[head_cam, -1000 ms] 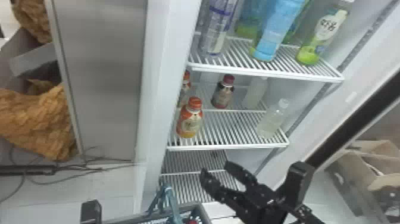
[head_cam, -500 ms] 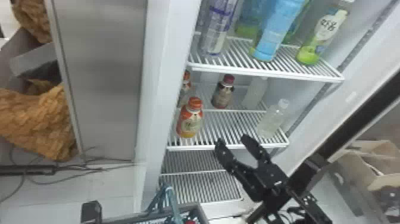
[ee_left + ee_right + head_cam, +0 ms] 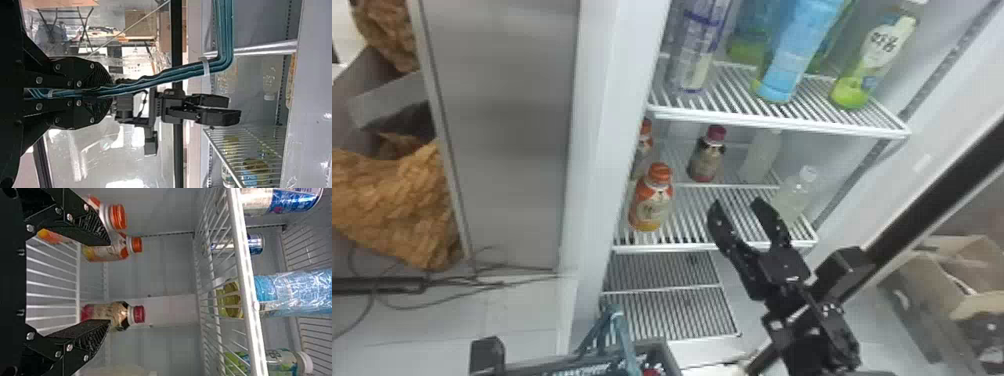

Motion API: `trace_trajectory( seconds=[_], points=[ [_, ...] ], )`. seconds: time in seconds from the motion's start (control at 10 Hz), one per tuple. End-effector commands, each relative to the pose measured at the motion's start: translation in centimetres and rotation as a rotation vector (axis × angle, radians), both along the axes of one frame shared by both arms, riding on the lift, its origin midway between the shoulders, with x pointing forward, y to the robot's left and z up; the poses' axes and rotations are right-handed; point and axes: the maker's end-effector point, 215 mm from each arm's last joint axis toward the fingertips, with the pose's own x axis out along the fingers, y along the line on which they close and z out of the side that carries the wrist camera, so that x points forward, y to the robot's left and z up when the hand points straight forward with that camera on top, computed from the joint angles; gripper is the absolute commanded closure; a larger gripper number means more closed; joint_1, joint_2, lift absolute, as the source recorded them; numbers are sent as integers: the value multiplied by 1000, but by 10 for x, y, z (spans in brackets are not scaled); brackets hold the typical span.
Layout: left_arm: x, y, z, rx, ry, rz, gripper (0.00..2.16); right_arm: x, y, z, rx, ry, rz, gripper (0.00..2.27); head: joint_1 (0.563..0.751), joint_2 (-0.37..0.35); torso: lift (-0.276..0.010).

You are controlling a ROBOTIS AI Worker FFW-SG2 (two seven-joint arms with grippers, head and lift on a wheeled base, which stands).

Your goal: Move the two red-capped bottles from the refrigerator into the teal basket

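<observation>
One refrigerator (image 3: 612,85): smooth white walls, racks of thin parallel wire. Basket (image 3: 666,350): dark rim, looped teal handle (image 3: 628,345) in smooth strands. Left gripper (image 3: 487,352): matte black, its fingers closed together on the handle. Right gripper (image 3: 738,202): black, ribbed pads, fingers spread apart in front of the middle shelf (image 3: 682,247). Red-capped bottle (image 3: 707,155): rounded shoulder, short neck, pale label with black above. Orange-capped bottle (image 3: 652,200): similar build.

Surface: open white wire, both bottles on the middle shelf, red-capped one farther back. Room: brushed grey panel (image 3: 507,125), rumpled brown material (image 3: 397,210), pale floor (image 3: 522,310), cardboard box (image 3: 952,280) to the right.

Red-capped bottle stands upright, cap up, long axis vertical, base on the wires. Inside the basket, at the head view's bottom edge, a patch of red (image 3: 651,372); too little shows to give its direction.
</observation>
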Motion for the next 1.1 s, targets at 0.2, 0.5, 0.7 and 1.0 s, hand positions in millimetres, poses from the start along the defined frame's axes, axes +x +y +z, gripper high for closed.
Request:
trace_trajectory(
  seconds=[0.2,0.5,0.7,1.0],
  points=[
    [-2,-2,1,-4,3,-6,1076,27,-17,6,-48,-52,-48,352,695,-350,-228],
    [-3,-4,3,-9,0,-10,1076,55,-27,-2,-108,-57,-71,331,695,-350,-228],
    [-3,-5,4,-11,0,-14,1076,71,-30,-10,-121,-46,-82,297,695,-350,-228],
    [-4,-8,6,-16,-2,-21,1076,91,-27,-22,-112,-27,-86,154,695,-350,-228]
  ],
)
